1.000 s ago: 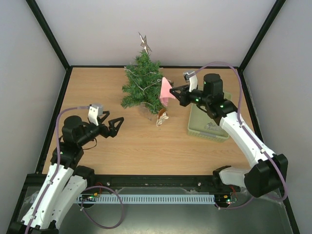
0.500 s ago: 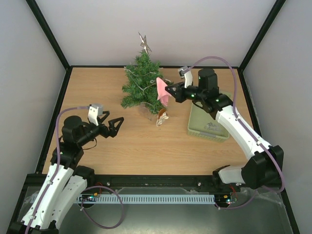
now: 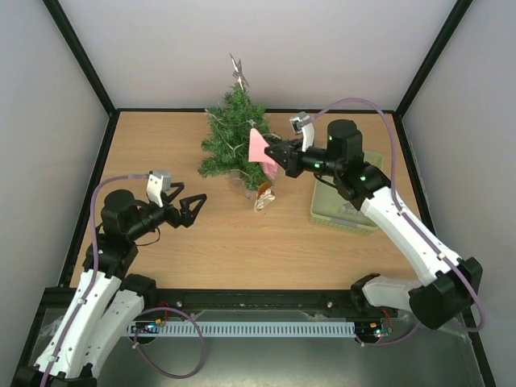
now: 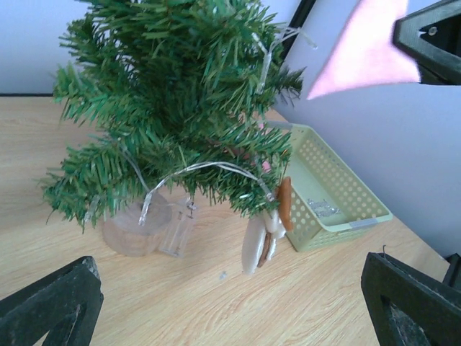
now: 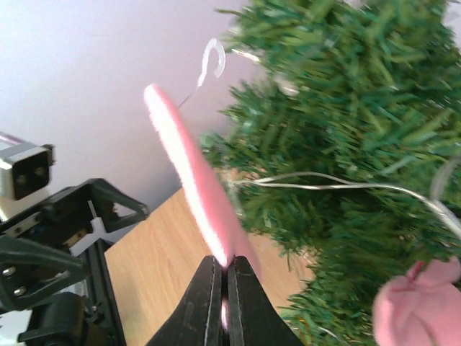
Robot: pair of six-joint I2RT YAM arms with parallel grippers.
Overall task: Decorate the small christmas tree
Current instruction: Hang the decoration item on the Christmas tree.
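The small christmas tree [image 3: 232,133] stands at the back of the table with a silver star [image 3: 239,71] on top and a light string over its branches. My right gripper [image 3: 276,158] is shut on a flat pink ornament [image 3: 259,148], held right against the tree's right side. In the right wrist view the pink ornament [image 5: 184,173] rises from the shut right gripper [image 5: 223,277], its wire hook [image 5: 212,58] beside the tree [image 5: 346,144]. My left gripper [image 3: 190,208] is open and holds nothing, left of the tree. The left wrist view shows the tree [image 4: 180,108] and the pink ornament [image 4: 367,54].
A pale green basket [image 3: 345,205] lies right of the tree, under the right arm. A white and brown ornament [image 4: 263,234] hangs from a low branch. Another pink ornament [image 5: 421,303] sits in the tree. The clear base [image 4: 137,227] and a battery box stand underneath.
My right gripper has carried the pink ornament leftward, from beside the basket up against the tree's right side. The left arm has stayed put.
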